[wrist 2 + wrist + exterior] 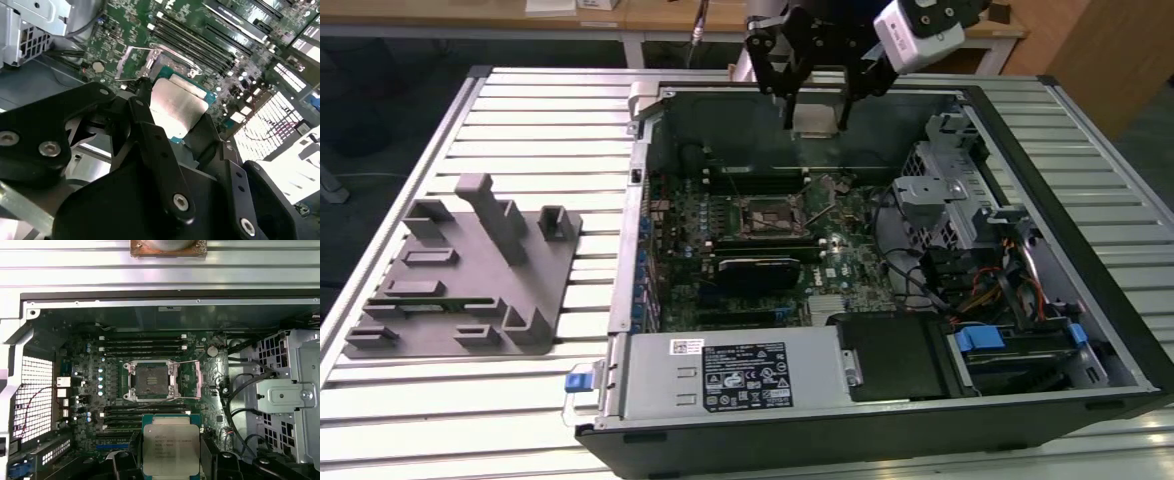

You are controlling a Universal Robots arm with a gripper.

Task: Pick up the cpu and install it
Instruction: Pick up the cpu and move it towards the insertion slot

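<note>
The cpu (814, 112), a flat square chip with a silvery top, hangs between my black gripper's (815, 124) fingers, high over the far end of the open computer case. In both wrist views the chip (176, 104) (170, 445) sits clamped by its edges, the gripper (176, 117) (171, 462) shut on it. The motherboard's cpu socket (151, 381) lies below and apart from the chip, its metal frame swung open; it also shows in the exterior view as the socket (767, 213) and in the second wrist view as the socket (152, 62).
The case (1067, 130) lies on its side on a slatted metal table (534, 110). Memory slots (142, 345) flank the socket. A drive cage and cables (961, 220) fill the exterior view's right, a power supply (747, 375) the near end. A grey fixture block (467, 270) stands on the left.
</note>
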